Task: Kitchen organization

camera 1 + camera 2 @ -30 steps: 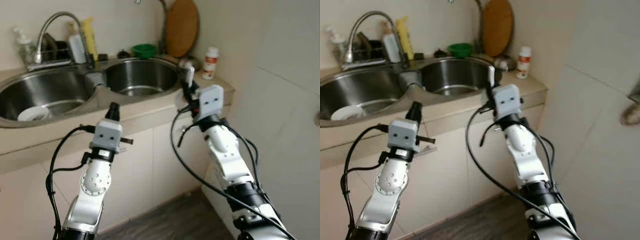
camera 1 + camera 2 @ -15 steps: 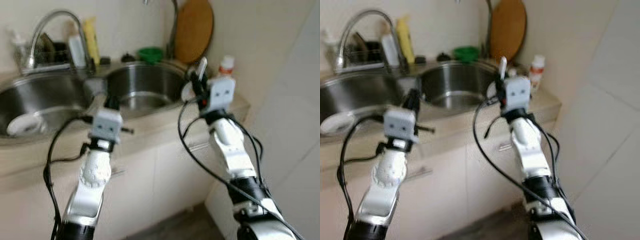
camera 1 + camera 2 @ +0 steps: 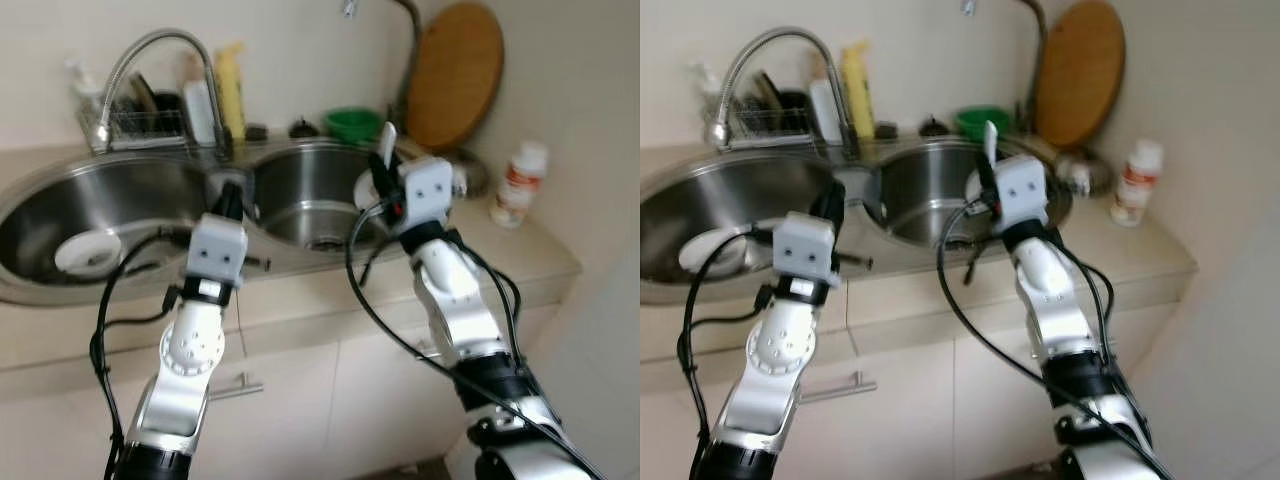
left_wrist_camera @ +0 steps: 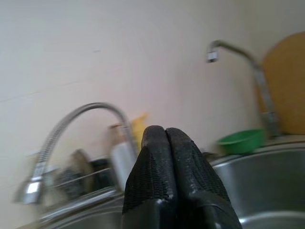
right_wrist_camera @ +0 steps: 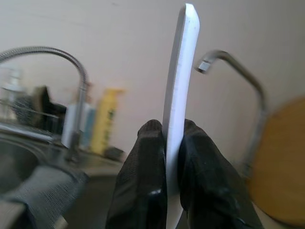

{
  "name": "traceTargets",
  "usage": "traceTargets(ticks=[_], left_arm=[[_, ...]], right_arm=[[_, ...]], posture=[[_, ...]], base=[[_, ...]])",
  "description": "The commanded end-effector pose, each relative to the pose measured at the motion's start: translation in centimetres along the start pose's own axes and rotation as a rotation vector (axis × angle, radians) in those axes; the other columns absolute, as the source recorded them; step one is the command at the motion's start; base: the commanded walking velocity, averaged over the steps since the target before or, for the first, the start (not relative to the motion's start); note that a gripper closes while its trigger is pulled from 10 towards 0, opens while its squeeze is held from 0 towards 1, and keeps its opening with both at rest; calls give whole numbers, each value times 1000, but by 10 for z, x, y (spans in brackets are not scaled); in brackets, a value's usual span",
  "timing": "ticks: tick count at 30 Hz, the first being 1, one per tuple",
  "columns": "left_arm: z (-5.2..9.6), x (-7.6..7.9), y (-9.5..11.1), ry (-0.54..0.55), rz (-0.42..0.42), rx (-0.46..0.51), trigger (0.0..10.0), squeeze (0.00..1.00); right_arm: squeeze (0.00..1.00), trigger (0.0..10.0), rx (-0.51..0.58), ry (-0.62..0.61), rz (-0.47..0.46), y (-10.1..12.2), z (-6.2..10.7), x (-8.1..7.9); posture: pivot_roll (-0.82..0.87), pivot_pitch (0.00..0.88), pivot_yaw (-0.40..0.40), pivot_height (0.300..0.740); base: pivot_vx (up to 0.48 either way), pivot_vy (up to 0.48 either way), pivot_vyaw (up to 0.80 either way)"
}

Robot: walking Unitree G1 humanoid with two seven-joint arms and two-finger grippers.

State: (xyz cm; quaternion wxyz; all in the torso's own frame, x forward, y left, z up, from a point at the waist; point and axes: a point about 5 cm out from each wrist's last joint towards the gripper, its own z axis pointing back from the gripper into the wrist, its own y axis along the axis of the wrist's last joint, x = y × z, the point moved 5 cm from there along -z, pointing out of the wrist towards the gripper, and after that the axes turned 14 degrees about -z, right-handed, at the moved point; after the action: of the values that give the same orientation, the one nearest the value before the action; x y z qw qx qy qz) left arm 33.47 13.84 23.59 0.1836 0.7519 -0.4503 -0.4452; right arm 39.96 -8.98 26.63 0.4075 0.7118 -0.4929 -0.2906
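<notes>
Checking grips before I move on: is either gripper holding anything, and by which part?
The right gripper pinches a thin flat white utensil edge-on by its handle, the handle's end standing above the fingers and the broad round end below them. The left gripper is shut on nothing.

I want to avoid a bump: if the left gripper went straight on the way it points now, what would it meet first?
Probably the wall behind the double sink. The left gripper, fingers shut, points upward toward it, above the bottles. Depth is unclear.
</notes>
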Motion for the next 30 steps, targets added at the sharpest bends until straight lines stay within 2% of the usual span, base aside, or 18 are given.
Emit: traceTargets(ticks=[1, 11, 17, 19, 25, 30], left_arm=[[1, -4, -2, 6, -13, -6, 10000, 0], [1, -3, -2, -1, -12, -12, 10000, 0], [1, -5, -2, -1, -7, -9, 10000, 0], [2, -8, -1, 11, 7, -4, 10000, 0], [2, -8, 1, 14, 20, 3, 10000, 0], [2, -7, 1, 13, 25, 4, 10000, 0]], right_arm=[[0, 10000, 8, 33, -28, 2, -6, -13], [0, 10000, -25, -10, -30, -4, -10, -4], [0, 10000, -68, -93, -44, -14, -12, 10], [0, 10000, -112, -125, -9, -22, -12, 17], [0, 10000, -199, -147, 33, -38, -13, 24], [0, 10000, -218, -150, 32, -41, -15, 25]], posture=[[-29, 0, -41, 740], [-22, 0, -39, 740], [-13, 0, -39, 740], [-13, 0, -39, 740], [-10, 0, -41, 740], [-9, 0, -43, 740]], base=[[0, 0, 800], [0, 0, 800], [0, 0, 0], [0, 0, 0], [41, 0, 0], [283, 0, 0]])
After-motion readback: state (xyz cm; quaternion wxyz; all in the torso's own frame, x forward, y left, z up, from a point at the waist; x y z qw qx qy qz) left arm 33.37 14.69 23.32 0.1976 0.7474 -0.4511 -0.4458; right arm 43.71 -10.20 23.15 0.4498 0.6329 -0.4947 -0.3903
